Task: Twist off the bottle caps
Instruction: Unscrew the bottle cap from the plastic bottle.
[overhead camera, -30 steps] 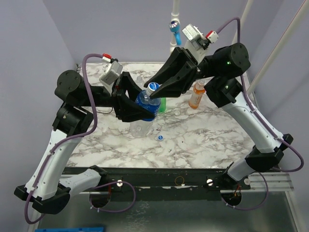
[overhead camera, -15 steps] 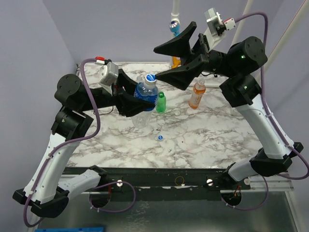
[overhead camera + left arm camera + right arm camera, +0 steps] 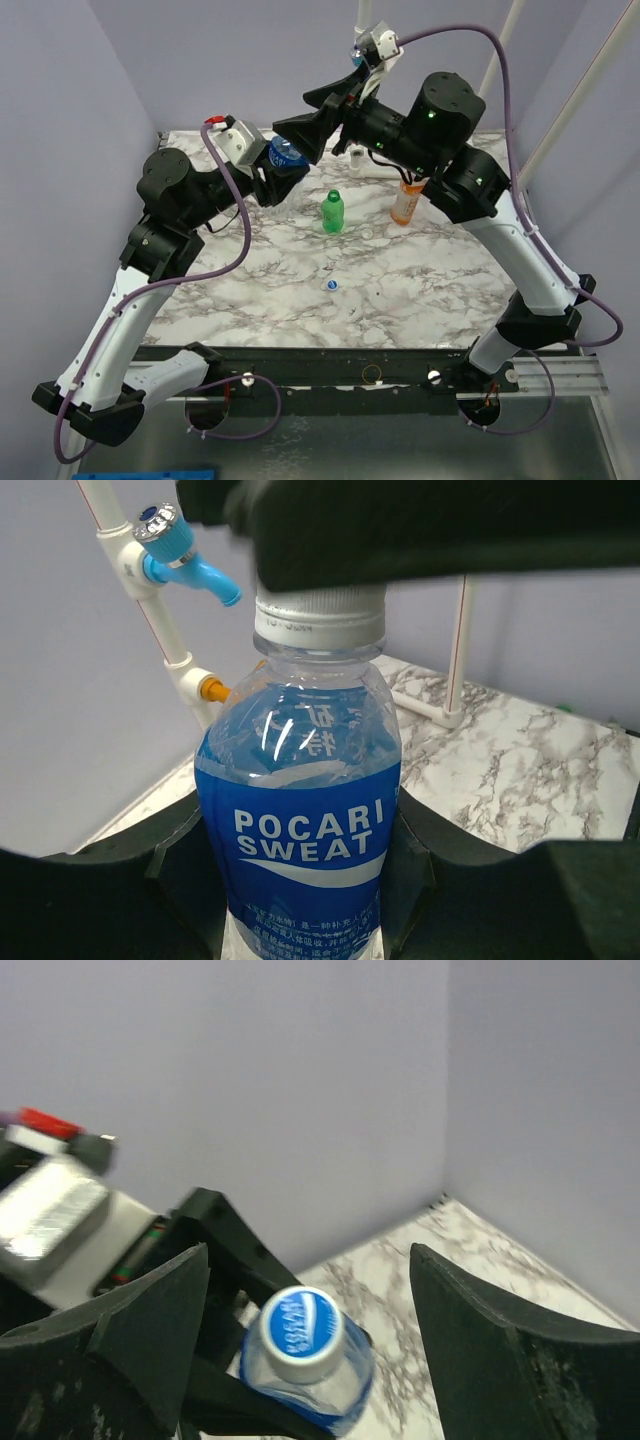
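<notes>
The left end effector [image 3: 278, 172] is gripping the Pocari Sweat bottle [image 3: 300, 810] around its blue label, and it is holding the bottle up off the table [image 3: 430, 290], tilted toward the right end effector. The black fingers [image 3: 130, 880] are pressing in on both sides of the label. The white cap [image 3: 318, 615] is sitting on the bottle's neck.

The right end effector [image 3: 292, 112] is hanging over that cap with its jaws spread wide. From the right wrist, the cap [image 3: 297, 1322] is showing its blue-printed top between the two broad fingers [image 3: 130, 1330], and there is clear space on each side. From the left wrist, a dark, blurred finger is crossing just above the cap, and I cannot tell whether it is touching.

Down on the table, the green bottle [image 3: 333, 212] is standing upright near the middle. The orange bottle [image 3: 407, 200] is standing to its right, partly behind the right arm. A loose cap [image 3: 331, 284] is lying on the marble nearer the arm bases, well apart from both bottles. A blue pipe fitting [image 3: 185, 555] is showing on the white pipe behind the held bottle.
</notes>
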